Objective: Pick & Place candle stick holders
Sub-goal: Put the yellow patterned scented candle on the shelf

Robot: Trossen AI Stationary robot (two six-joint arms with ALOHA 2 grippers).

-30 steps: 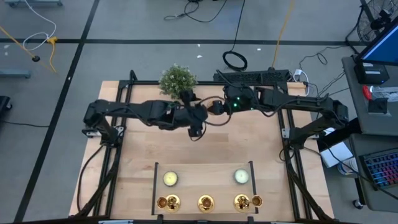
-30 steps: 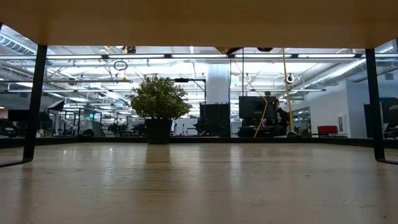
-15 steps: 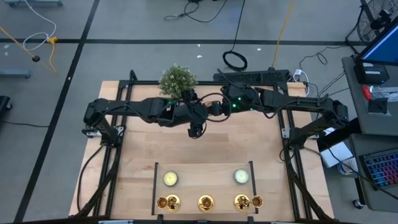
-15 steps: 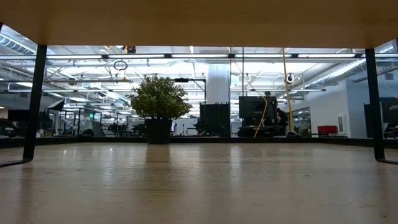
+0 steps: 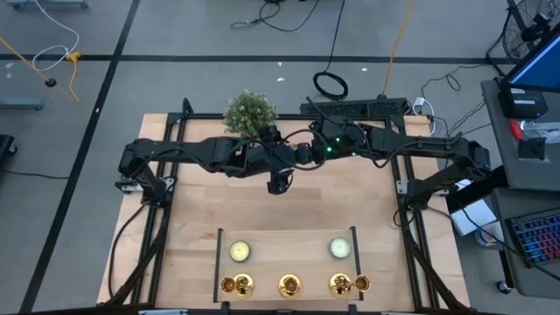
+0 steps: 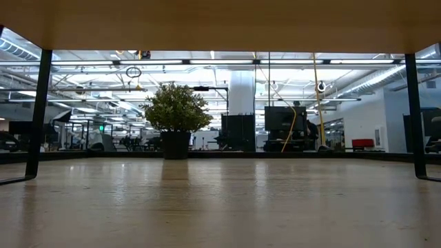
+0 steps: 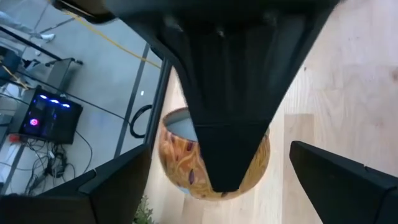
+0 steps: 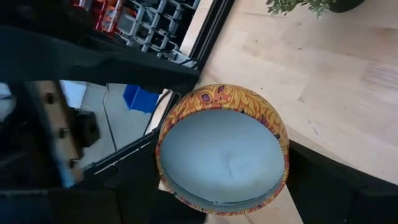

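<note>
The light wooden table point(image 5: 197, 219) fills the middle of the high view. Three small shiny gold candle stick holders point(image 5: 290, 284) stand in a row at the bottom of that view. They are apart from each other and well apart from both arms. A tiny gold bit point(image 5: 360, 283) sits just beside the holder at the right end of the row; it is too small to tell what it is. Just above the row lie two round pale candles point(image 5: 240, 251), one to the left and one to the right, between the thin black bars point(image 5: 219, 254).

The two dark arms meet above the table in the upper middle of the high view, near the bushy green plant in a dark pot point(image 5: 249, 112).

The right gripper point(image 8: 221, 163) has a round orange patterned bowl with a pale blue inside point(image 8: 222, 149) between its fingers, and it looks like the jaws are pinching it. The left gripper point(image 7: 217, 162) faces the same bowl with its jaws spread wide, one finger point(image 7: 124, 186) off to each side, not touching it.
</note>
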